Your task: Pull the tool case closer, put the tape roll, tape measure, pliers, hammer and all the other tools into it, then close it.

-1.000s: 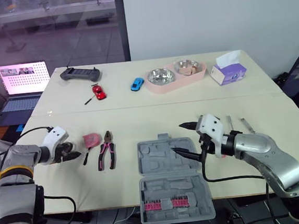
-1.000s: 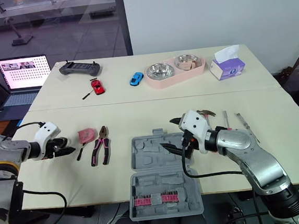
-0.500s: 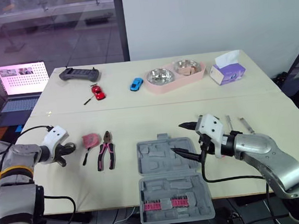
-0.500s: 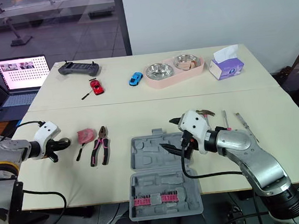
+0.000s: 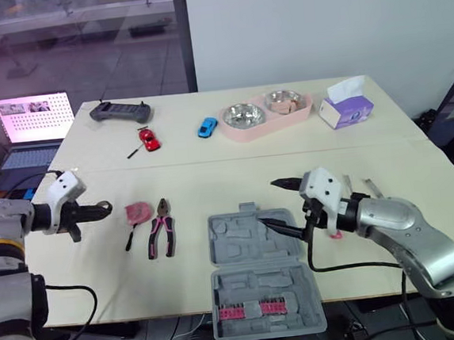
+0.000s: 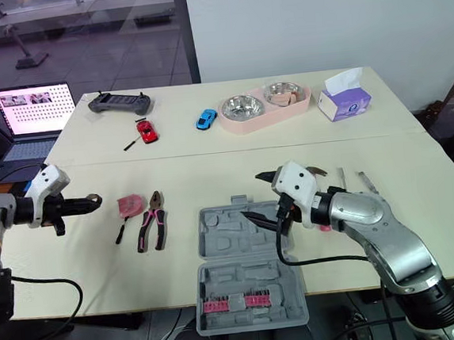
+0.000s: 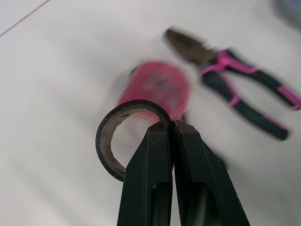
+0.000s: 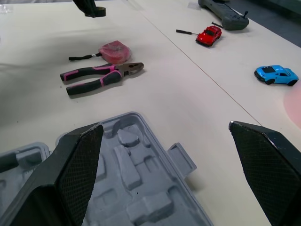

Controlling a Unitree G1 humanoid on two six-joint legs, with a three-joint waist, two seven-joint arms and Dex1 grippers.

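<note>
The grey tool case lies open near the table's front edge. My left gripper hovers above the table at the left, shut on the black tape roll. Just right of it lie the pink tape measure and the pink-handled pliers. My right gripper stands open over the case's far right corner, nothing between its fingers. The hammer's head peeks out behind that wrist, with thin metal tools lying to its right.
Beyond the table's left edge is a laptop, and on the far half of the table are a black controller, a red toy car, a blue toy car, a pink tray with two steel bowls and a tissue box.
My left gripper has risen off the table with the tape roll and turned to point right. The right gripper has lifted slightly and stays open.
</note>
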